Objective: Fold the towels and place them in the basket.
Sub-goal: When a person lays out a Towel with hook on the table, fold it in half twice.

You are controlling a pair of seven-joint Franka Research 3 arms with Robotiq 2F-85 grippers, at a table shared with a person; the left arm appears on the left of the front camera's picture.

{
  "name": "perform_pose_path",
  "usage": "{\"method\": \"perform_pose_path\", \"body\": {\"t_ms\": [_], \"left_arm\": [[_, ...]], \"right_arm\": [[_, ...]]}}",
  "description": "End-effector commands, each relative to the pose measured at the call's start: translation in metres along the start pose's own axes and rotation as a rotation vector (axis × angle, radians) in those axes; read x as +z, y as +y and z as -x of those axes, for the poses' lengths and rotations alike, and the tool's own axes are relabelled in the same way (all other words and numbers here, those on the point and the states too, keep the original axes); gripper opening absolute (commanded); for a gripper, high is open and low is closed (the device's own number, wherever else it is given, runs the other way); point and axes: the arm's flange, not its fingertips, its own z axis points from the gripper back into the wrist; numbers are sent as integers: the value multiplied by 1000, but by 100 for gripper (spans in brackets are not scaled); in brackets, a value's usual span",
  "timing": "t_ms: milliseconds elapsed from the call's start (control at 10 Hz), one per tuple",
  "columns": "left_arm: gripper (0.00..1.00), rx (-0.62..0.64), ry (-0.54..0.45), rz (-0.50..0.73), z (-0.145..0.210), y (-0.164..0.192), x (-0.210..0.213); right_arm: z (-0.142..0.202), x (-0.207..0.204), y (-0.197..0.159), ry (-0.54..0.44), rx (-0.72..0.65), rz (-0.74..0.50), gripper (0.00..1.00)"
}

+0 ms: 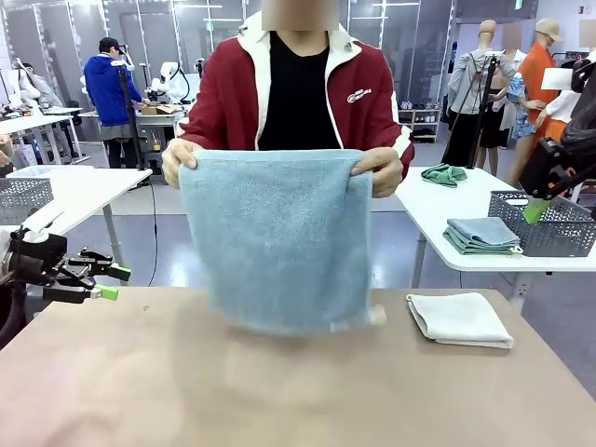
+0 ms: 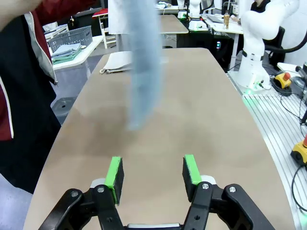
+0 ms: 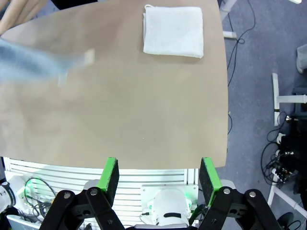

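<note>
A person across the table holds the light blue towel point(image 1: 279, 237) up by its two top corners, its lower edge hanging above the tabletop. It appears blurred in the left wrist view point(image 2: 144, 62) and in the right wrist view point(image 3: 29, 62). The cream-white towel point(image 1: 459, 318) lies folded on the table's right side point(image 2: 117, 62) point(image 3: 173, 31). My left gripper point(image 1: 114, 282) hovers open at the left edge, holding nothing point(image 2: 153, 170). My right gripper point(image 1: 535, 212) is raised high at the right, open and holding nothing point(image 3: 160, 175). The dark grey basket point(image 1: 549, 223) stands on a white table behind.
Folded blue-green towels point(image 1: 480, 236) lie beside the basket, and a green cloth point(image 1: 444, 174) lies farther back. A paler grey mesh basket point(image 1: 23, 197) sits on a white table at the left. Bare brown tabletop point(image 1: 279, 391) lies in front of the hanging towel.
</note>
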Motion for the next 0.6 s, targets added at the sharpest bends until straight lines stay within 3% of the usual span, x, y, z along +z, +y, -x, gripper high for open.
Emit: {"method": "perform_pose_path", "body": {"t_ms": [0,500], "left_arm": [[64,-2,-2,-1,-2,-2,1],[64,-2,-2,-1,-2,-2,1]], "right_arm": [[1,0,1,0,0,0,84],[1,0,1,0,0,0,84]]}}
